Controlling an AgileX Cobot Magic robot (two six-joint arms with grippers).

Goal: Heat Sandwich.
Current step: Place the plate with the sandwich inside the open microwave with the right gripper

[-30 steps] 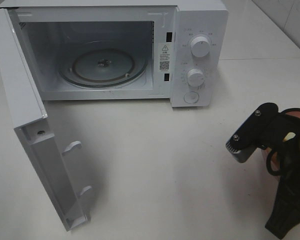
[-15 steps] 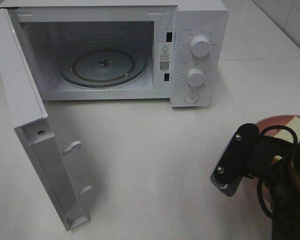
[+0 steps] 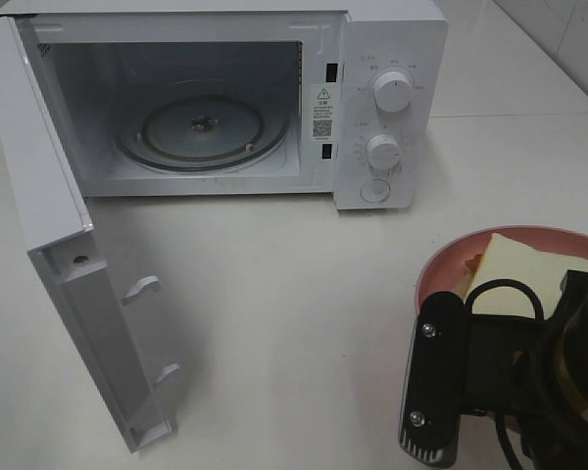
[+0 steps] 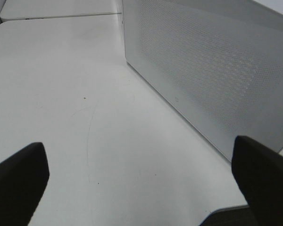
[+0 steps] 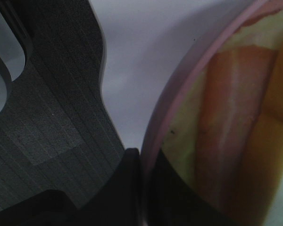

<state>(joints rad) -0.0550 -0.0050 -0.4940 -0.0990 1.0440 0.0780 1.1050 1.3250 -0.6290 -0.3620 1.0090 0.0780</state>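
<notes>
The sandwich (image 3: 517, 266), pale square bread with an orange-brown edge, lies on a round pink plate (image 3: 439, 270) at the right front of the table. My right arm (image 3: 490, 382) covers the plate's near side. In the right wrist view my right gripper (image 5: 140, 181) is shut on the plate's pink rim (image 5: 179, 89), with the sandwich's orange filling (image 5: 236, 117) close behind it. The white microwave (image 3: 392, 59) stands at the back with its door (image 3: 49, 196) swung open to the left and its glass turntable (image 3: 201, 127) bare. My left gripper (image 4: 141, 188) is open and empty.
The left wrist view shows bare white table (image 4: 85, 94) beside a perforated white microwave panel (image 4: 212, 66). The open door juts toward the table's front left. White table (image 3: 274, 294) lies between the plate and the microwave opening.
My right arm has moved left and toward the front with the plate. The plate and sandwich have come from the right edge well into view. The microwave has not moved.
</notes>
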